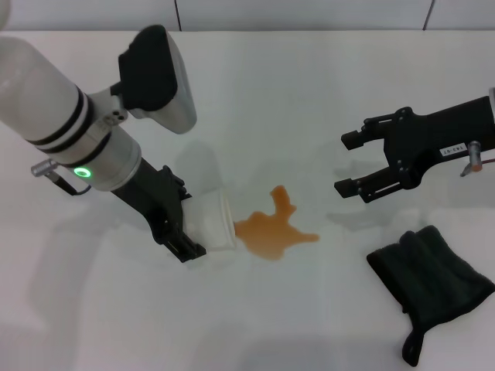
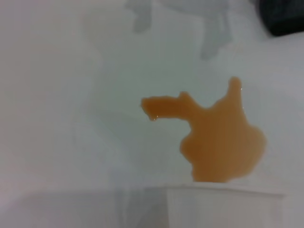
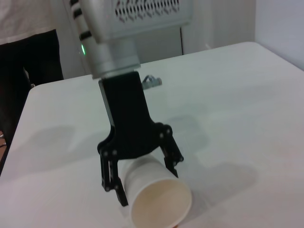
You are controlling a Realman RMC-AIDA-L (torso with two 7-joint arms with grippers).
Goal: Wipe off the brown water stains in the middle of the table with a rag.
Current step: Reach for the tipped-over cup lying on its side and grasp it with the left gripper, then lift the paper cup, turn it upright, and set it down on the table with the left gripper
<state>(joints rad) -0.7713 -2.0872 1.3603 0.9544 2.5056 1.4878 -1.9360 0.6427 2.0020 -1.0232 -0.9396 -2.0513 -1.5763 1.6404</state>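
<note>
The brown water stains [image 1: 274, 228] form one orange-brown lobed puddle in the middle of the white table [image 1: 309, 85]. They also show in the left wrist view [image 2: 218, 137]. The black rag [image 1: 429, 278] lies crumpled at the front right with a narrow tail; its corner shows in the left wrist view [image 2: 282, 16]. My left gripper [image 1: 193, 224] is open around a white plastic cup [image 1: 215, 224] tipped on its side, mouth at the puddle's left edge. The right wrist view shows this gripper [image 3: 142, 175] and the cup [image 3: 159, 199]. My right gripper [image 1: 348, 164] is open and empty, right of the puddle and behind the rag.
The cup's rim [image 2: 223, 206] touches the puddle's near edge. A person in dark trousers [image 3: 28, 57] stands beyond the table's left end, behind my left arm. The table's back edge [image 1: 309, 31] meets a grey wall.
</note>
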